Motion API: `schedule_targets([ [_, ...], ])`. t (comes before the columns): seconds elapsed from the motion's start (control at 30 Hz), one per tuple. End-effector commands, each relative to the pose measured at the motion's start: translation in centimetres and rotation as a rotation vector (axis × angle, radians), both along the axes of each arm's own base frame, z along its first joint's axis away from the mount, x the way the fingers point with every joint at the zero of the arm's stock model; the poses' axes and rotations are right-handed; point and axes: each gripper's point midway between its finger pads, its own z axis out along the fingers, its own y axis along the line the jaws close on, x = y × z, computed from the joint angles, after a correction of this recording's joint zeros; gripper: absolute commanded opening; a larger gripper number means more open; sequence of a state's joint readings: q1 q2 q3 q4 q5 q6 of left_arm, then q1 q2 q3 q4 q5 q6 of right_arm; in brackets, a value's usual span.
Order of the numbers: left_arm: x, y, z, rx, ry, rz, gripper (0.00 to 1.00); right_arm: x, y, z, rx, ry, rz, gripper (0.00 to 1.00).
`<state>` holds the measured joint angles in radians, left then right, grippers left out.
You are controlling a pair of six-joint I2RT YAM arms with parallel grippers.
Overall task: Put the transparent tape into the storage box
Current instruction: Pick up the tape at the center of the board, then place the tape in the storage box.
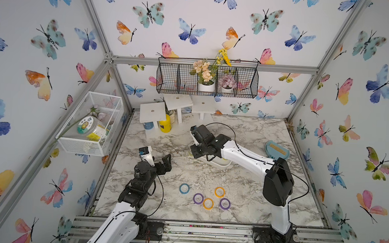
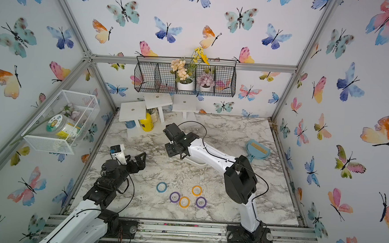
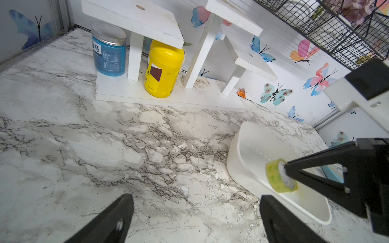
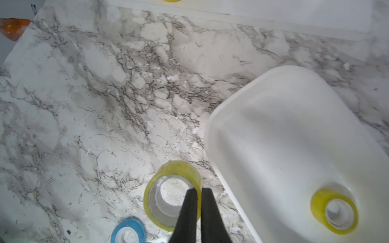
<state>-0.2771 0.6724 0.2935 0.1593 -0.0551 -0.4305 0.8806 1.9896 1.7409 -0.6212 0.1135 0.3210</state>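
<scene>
- Transparent tape status: the yellow-green roll [image 4: 168, 174] is up in the right gripper [image 4: 196, 190]. The jaws are pinched on its wall, one finger down the hole and one outside.
- It hangs at the left end of the storage box [image 4: 284, 136], right at the rim. The right wrist view puts it just outside and the left wrist view puts it over the box, so I can't call it.
- A second yellow-green roll [image 4: 334, 211] already lies flat in the box.
- In a top view, five are on the marble table [image 1: 245, 139] near me: a blue roll [image 1: 184, 188], two orange rolls [image 1: 219, 192] and two purple rolls [image 1: 198, 198], all lying flat with the holes up.
- The left gripper [image 1: 161, 164] is doing nothing, with its jaws wide apart over bare marble left of the box.
- Handling guess: these look light, with a stiff core and slick sides, and not fragile. A wall pinch seems the sane grab, though the roll could swivel in it.
- Pointing: a roll is a short ring with no real long axis. The held one's hole runs roughly along the fingers, tilted downward.
- The box's long axis runs roughly left to right.
</scene>
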Motion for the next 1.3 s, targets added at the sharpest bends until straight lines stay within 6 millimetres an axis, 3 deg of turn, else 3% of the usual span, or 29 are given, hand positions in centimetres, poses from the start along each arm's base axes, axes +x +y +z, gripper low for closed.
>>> schedule_targets([
  [0.0,0.0,0.3,-0.2,0.014,0.002,0.017,0.99,1.6,-4.1,0.2,-0.061,-0.022,-0.074,0.07],
  [0.2,0.0,0.3,-0.2,0.012,0.002,0.016,0.99,3.9,-9.1,-1.0,-0.104,-0.026,-0.169,0.07],
  [0.33,0.0,0.3,-0.2,0.012,0.002,0.016,0.99,4.7,-10.8,-2.2,-0.121,-0.013,-0.198,0.06],
  [0.83,0.1,0.3,-0.4,0.015,0.008,0.017,0.99,7.1,-12.3,-6.0,-0.227,-0.011,-0.245,0.06],
  [1.27,0.1,0.2,-0.5,0.014,0.010,0.015,0.99,9.2,-11.9,-7.6,-0.233,-0.005,-0.252,0.06],
])
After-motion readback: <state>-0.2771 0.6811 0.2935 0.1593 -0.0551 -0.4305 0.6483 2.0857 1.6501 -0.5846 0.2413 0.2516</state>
